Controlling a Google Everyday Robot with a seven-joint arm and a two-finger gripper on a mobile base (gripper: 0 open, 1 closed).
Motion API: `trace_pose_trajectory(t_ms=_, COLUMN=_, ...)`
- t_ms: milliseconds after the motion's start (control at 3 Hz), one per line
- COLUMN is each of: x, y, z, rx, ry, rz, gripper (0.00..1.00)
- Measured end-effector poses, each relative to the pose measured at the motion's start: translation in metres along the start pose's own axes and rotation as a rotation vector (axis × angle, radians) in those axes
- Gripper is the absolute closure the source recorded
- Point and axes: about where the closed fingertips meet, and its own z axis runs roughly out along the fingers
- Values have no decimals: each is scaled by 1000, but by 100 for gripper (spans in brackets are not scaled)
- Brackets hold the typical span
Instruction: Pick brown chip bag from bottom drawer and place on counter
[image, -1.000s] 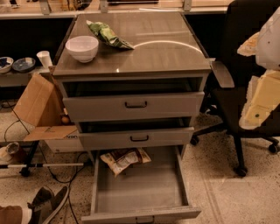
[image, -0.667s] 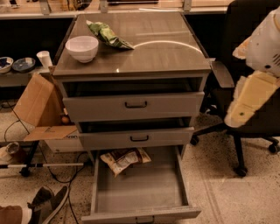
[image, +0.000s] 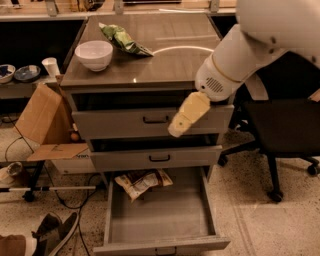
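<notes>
The brown chip bag (image: 142, 181) lies crinkled at the back of the open bottom drawer (image: 160, 227), partly under the middle drawer front. The counter (image: 175, 55) tops the grey cabinet. My gripper (image: 181, 122) hangs from the white arm at the upper right, in front of the top drawer's right half, above and to the right of the bag.
A white bowl (image: 93, 54) and a green chip bag (image: 122, 39) sit on the counter's left part. A cardboard box (image: 42, 120) stands left of the cabinet. A black office chair (image: 280, 130) stands at the right. Shoes (image: 50, 235) and cables lie on the floor.
The arm has swung in from the right edge toward the cabinet, and the gripper now hangs before the top drawer. The view of the cabinet is unchanged.
</notes>
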Motion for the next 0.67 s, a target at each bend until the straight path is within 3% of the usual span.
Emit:
trace_pose_trajectory(t_ms=333, x=-38, y=5, z=75, rx=-157, ry=-67, rz=215, gripper=0)
trace_pose_trajectory(t_ms=667, x=-58, y=16, z=137, rx=-321, ry=-111, rz=489, gripper=0)
